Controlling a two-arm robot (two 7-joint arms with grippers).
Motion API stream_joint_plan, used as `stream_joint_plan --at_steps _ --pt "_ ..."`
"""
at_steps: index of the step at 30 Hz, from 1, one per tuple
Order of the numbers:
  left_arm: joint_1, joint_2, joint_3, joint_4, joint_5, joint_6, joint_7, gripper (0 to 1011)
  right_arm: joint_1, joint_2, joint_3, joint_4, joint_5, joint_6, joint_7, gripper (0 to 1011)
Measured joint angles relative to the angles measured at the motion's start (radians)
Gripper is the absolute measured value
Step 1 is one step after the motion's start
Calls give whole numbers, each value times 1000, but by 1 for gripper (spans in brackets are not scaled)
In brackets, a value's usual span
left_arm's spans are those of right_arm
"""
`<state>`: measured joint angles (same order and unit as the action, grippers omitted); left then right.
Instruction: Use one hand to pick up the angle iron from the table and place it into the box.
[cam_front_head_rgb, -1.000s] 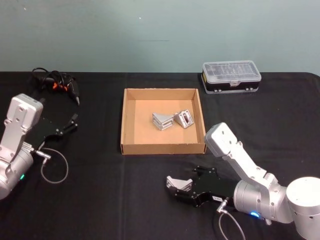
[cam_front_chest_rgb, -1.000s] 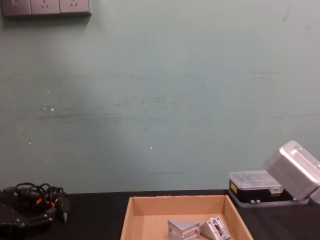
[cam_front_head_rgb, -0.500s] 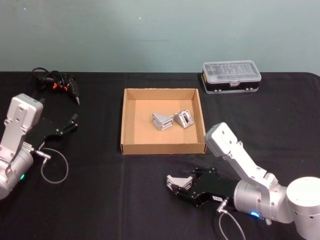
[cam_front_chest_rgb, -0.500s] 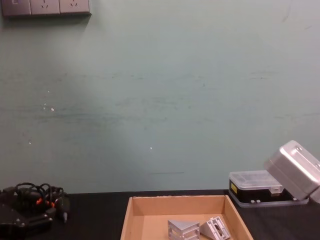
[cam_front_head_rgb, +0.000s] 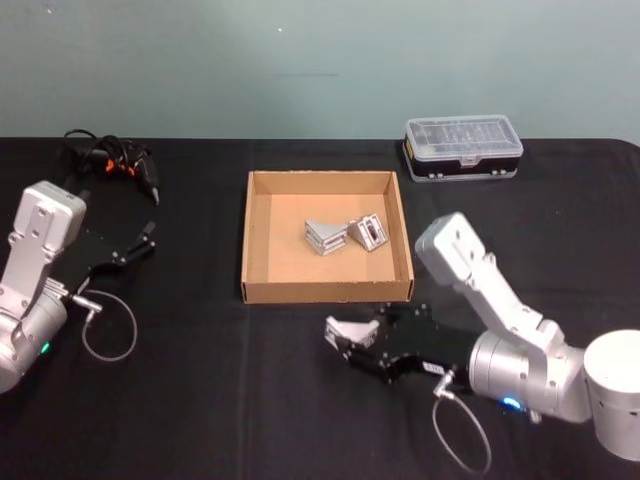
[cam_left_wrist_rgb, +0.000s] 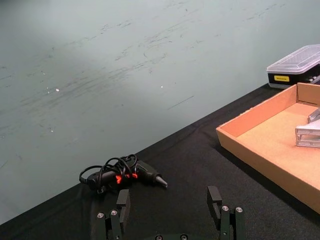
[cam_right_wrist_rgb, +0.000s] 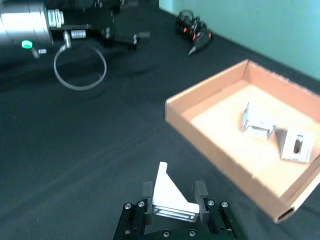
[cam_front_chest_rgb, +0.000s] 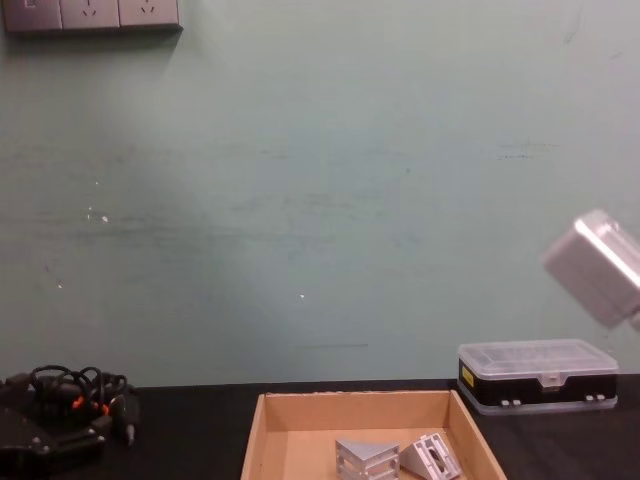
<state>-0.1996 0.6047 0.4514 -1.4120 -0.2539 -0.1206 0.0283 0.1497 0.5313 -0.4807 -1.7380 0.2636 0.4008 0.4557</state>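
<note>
My right gripper (cam_front_head_rgb: 347, 338) is shut on a silver angle iron (cam_front_head_rgb: 351, 328), holding it over the black table (cam_front_head_rgb: 200, 400) just in front of the box's near wall. In the right wrist view the angle iron (cam_right_wrist_rgb: 168, 198) sits upright between the fingers of the right gripper (cam_right_wrist_rgb: 172, 194). The tan box (cam_front_head_rgb: 245, 240) stands at mid-table and holds two more angle irons (cam_front_head_rgb: 320, 237) (cam_front_head_rgb: 365, 232), which also show in the chest view (cam_front_chest_rgb: 367, 460) (cam_front_chest_rgb: 430, 457). My left gripper (cam_front_head_rgb: 149, 241) is parked at the left, open, its fingers (cam_left_wrist_rgb: 122, 201) spread over bare cloth.
A black plastic case with a clear lid (cam_front_head_rgb: 462, 148) stands behind the box to the right. A black tool with a coiled cable and orange marks (cam_front_head_rgb: 110, 165) lies at the far left. A loose cable loop (cam_front_head_rgb: 108, 330) hangs from the left arm.
The right gripper has risen and moved toward the box's near wall with the angle iron in it. The left arm has stayed put.
</note>
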Motion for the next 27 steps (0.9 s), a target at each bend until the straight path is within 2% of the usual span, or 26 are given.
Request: stream_joint_plan --at_steps 8,16,23,27 --pt "0 0 0 0 0 0 0 1011 57 -36 29 41 35 -30 0 508" --pt "0 0 0 0 0 0 0 1011 167 -88 49 170 60 -61 -16 507" --pt "0 0 0 0 0 0 0 1011 247 -122 41 266 50 -77 -30 508" --pt "0 0 0 0 0 0 0 1011 313 -155 19 348 28 -79 -32 508"
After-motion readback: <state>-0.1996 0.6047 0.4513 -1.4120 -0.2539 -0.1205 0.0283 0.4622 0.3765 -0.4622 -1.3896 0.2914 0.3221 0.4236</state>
